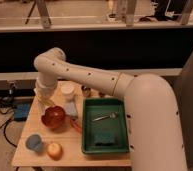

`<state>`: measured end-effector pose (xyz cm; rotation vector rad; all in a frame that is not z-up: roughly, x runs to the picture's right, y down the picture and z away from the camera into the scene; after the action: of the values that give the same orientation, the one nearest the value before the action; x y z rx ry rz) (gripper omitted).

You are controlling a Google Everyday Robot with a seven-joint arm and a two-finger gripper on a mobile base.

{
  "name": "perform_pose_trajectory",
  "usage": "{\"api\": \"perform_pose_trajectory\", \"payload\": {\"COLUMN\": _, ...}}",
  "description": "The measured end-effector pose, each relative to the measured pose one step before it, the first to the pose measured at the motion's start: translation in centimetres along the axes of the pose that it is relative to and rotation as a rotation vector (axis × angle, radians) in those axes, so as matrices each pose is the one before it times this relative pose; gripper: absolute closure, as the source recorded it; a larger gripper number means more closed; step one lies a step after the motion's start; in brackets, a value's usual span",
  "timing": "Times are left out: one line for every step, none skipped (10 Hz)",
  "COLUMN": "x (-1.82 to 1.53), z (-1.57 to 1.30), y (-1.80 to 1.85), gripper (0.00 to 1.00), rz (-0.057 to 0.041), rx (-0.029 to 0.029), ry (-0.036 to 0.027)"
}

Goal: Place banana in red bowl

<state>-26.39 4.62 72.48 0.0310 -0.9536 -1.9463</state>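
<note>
banana: you won't find it lying in the open anywhere on the table (72, 154). my guess is that it is either pinched in the gripper or hidden behind it, and i can't tell which.

work back from the near edge. closest to you sit the apple (54, 150) and, just left of it, the blue cup (34, 142); neither is your concern. behind them is the red bowl (53, 118), and nothing pale or long shows in the part of it you can see. a pale-blue thing (71, 108) sits just beside the bowl on its right. a thin red-orange stick (76, 125) lies between the bowl and the green tray (117, 130). the tray holds a spoon (105, 117) and a blue-green sponge (105, 137).

next comes the gripper (48, 102). it hangs at a slant from the bent wrist, close above the bowl's far rim, with its fingers drawn almost fully together. whether something is caught between them, you can't see.

so the relation that counts is up and down: the bowl lies right under the fingers, its middle a little nearer to you than they are. if the fruit is in the fingers, i'd judge a small shift toward the bowl's middle and a release is what's left. its long axis can't be read. a long fruit let go across the rim could tip out, so watch for that. there is only the one arm, so you have no choice of arm.

farthest back stand the white cup (67, 90) and some small dark things (85, 91) near the table's far edge.
</note>
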Motion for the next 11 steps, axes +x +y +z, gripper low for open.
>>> {"api": "perform_pose_trajectory", "payload": {"x": -0.289, "z": -0.383, "y": 0.396, "gripper": 0.95, "rz": 0.00677, "rx": -0.00160, "ry": 0.00343}}
{"api": "perform_pose_trajectory", "payload": {"x": -0.554, "z": -0.800, "y": 0.745, "gripper": 0.92, "rz": 0.01747, "rx": 0.00416, "ry": 0.00733}}
{"api": "perform_pose_trajectory", "payload": {"x": -0.522, "z": -0.064, "y": 0.446, "gripper": 0.94, "rz": 0.01095, "rx": 0.00937, "ry": -0.00059}}
{"api": "perform_pose_trajectory", "payload": {"x": -0.402, "z": 0.695, "y": 0.155, "gripper": 1.00, "rz": 0.00568, "rx": 0.01360, "ry": 0.00069}}
{"api": "perform_pose_trajectory", "payload": {"x": -0.505, "z": 1.206, "y": 0.090, "gripper": 1.00, "rz": 0.00613, "rx": 0.01254, "ry": -0.00190}}
{"api": "perform_pose_trajectory", "payload": {"x": -0.469, "z": 0.795, "y": 0.348, "gripper": 1.00, "rz": 0.00728, "rx": 0.00631, "ry": 0.00025}}
{"api": "perform_pose_trajectory", "payload": {"x": -0.387, "z": 0.591, "y": 0.450, "gripper": 1.00, "rz": 0.00938, "rx": 0.00897, "ry": 0.00055}}
{"api": "perform_pose_trajectory", "payload": {"x": -0.390, "z": 0.028, "y": 0.531, "gripper": 1.00, "rz": 0.01470, "rx": 0.00944, "ry": -0.00073}}
{"api": "perform_pose_trajectory", "payload": {"x": -0.168, "z": -0.237, "y": 0.270, "gripper": 1.00, "rz": 0.00794, "rx": 0.00355, "ry": -0.00224}}
{"api": "perform_pose_trajectory", "payload": {"x": -0.157, "z": 0.041, "y": -0.093, "gripper": 1.00, "rz": -0.00549, "rx": -0.00020, "ry": -0.00675}}
{"api": "perform_pose_trajectory", "payload": {"x": -0.046, "z": 0.508, "y": -0.251, "gripper": 1.00, "rz": -0.00648, "rx": 0.00046, "ry": -0.00677}}
